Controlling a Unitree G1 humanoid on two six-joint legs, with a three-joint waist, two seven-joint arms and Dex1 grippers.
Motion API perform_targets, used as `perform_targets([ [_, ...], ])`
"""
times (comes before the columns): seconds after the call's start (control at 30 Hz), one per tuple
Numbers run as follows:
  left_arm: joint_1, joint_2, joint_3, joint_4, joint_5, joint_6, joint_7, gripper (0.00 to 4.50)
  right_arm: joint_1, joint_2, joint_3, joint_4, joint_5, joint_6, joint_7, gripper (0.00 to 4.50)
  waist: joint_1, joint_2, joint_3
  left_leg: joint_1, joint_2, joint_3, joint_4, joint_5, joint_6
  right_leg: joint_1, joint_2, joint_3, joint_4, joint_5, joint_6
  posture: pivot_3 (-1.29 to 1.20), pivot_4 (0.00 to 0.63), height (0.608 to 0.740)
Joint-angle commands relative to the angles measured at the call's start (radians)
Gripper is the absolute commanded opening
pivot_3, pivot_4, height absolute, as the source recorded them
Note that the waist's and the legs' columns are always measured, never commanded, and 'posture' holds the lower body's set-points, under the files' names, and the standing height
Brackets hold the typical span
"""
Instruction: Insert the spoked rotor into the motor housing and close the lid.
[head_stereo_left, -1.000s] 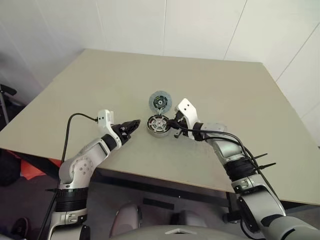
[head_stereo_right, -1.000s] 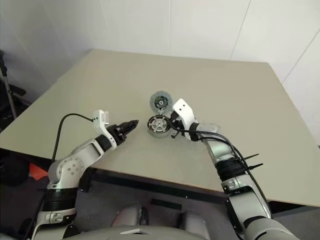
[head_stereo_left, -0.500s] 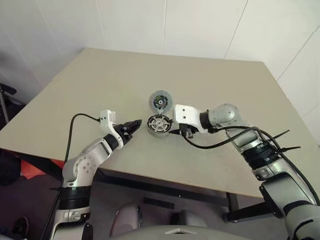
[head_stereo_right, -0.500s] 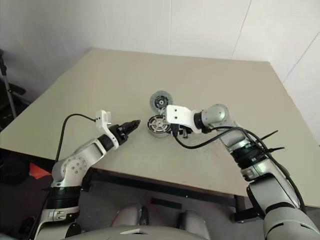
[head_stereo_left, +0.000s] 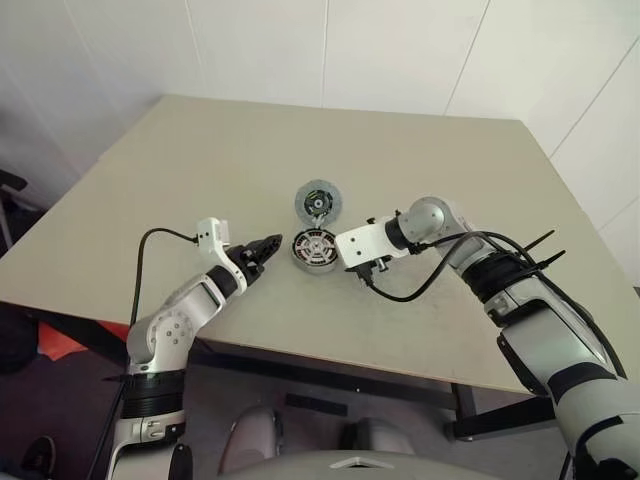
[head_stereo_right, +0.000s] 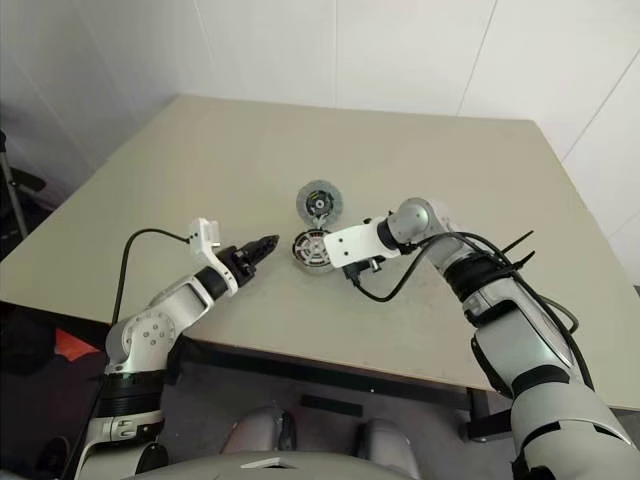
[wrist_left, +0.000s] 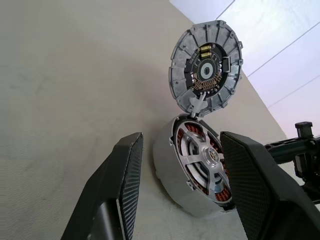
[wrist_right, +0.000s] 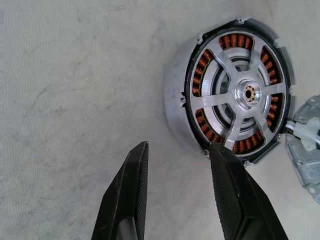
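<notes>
The motor housing (wrist_right: 180, 100) lies on the table's middle, and the shiny spoked rotor (wrist_right: 247, 94) sits inside it over the copper windings. Just behind it, touching its rim, the grey-blue lid (head_stereo_left: 318, 203) is propped up with its dark hub facing me. My left gripper (head_stereo_left: 270, 244) hovers just left of the housing, pointing at it, open and holding nothing. My right gripper (wrist_right: 180, 147) points down at the table on the housing's right side, open, with bare table between its fingers (wrist_right: 131, 185). In the left wrist view the housing (wrist_left: 167, 160) lies just beyond that gripper's open fingertips.
The tan table (head_stereo_left: 200, 160) carries nothing else. Its front edge runs close below both arms. A black cable (head_stereo_left: 410, 290) loops from my right wrist back to my right forearm. White walls stand behind the table.
My right arm swung its elbow out to the right and rolled the wrist, so the gripper now points down beside the housing, and it went from shut to open. The left gripper stayed put.
</notes>
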Motion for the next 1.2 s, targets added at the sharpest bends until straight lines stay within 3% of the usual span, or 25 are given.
perform_targets([
  [0.03, -0.011, -0.01, 0.019, -0.035, -0.026, -0.001, 0.004, 2.6, -0.042, 0.011, -0.015, -0.011, 0.002, -0.033, 0.016, 2.14, -0.001, 0.0, 0.0, 0.0, 0.0, 0.0, 0.0, 0.0, 0.0, 0.0, 0.0, 0.0, 0.0, 0.0, 0.0, 0.0, 0.0, 0.74],
  [1.2, -0.024, -0.025, 0.015, -0.033, -0.021, -0.004, 0.009, 2.6, -0.219, 0.124, 0.063, 0.32, -0.225, -0.314, -0.071, 2.14, -0.005, 0.0, 0.0, -0.002, 0.003, 0.0, 0.013, 0.0, 0.0, -0.004, 0.0, 0.0, 0.015, 0.0, -0.001, 0.0, 0.0, 0.74],
])
